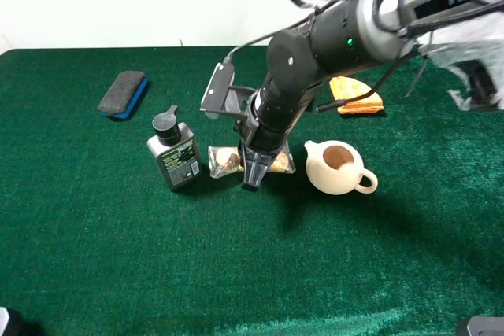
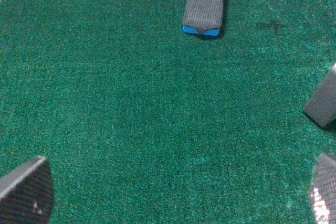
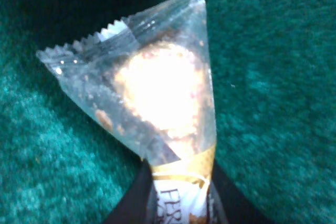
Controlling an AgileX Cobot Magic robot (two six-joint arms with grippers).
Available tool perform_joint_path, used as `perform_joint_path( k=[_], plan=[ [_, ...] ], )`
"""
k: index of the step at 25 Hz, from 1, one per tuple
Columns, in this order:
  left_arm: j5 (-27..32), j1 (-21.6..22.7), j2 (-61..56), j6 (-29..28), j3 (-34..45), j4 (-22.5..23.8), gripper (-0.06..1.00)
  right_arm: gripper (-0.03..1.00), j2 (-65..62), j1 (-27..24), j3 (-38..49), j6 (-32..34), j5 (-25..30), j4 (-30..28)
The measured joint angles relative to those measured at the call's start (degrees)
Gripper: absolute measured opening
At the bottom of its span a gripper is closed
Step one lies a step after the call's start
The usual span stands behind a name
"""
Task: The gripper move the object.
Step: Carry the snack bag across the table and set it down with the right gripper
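the snack packet (image 3: pixel 157 93) is clamped in the right hand (image 3: pixel 178 200), shown up close; from above it is half hidden, between bottle (image 1: pixel 175 159) and teapot (image 1: pixel 339 167).

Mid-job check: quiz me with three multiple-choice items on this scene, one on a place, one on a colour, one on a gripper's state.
1. Where is the snack packet? A) between bottle and teapot B) on the bottle's cap C) inside the teapot
2. The teapot's colour? A) orange B) cream C) blue
3. The right gripper is: A) open, hovering high B) out of view C) shut on the snack packet
Answers: 1 A, both flank it; 2 B, pale body; 3 C, fingers pinch its middle.
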Motion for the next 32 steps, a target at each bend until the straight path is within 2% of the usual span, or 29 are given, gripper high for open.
perform_joint_path(
  k=[13, 23, 28, 32],
  plan=[
    [0.00, 0.00, 0.00, 0.00, 0.00, 0.00, 0.99, 0.10, -7.39, 0.00, 0.00, 6.90, 5.28, -6.13],
    [0.00, 0.00, 0.00, 0.00, 0.00, 0.00, 0.99, 0.10, -13.72, -0.20, 0.00, 12.31, 12.83, -9.42],
    [0.00, 0.00, 0.00, 0.00, 0.00, 0.00, 0.99, 0.10, -16.58, -3.65, -0.12, 13.13, 16.95, -7.09],
    [0.00, 0.00, 0.00, 0.00, 0.00, 0.00, 0.99, 0.10, -17.26, -7.67, -3.28, 13.19, 23.66, -3.48]
  ],
)
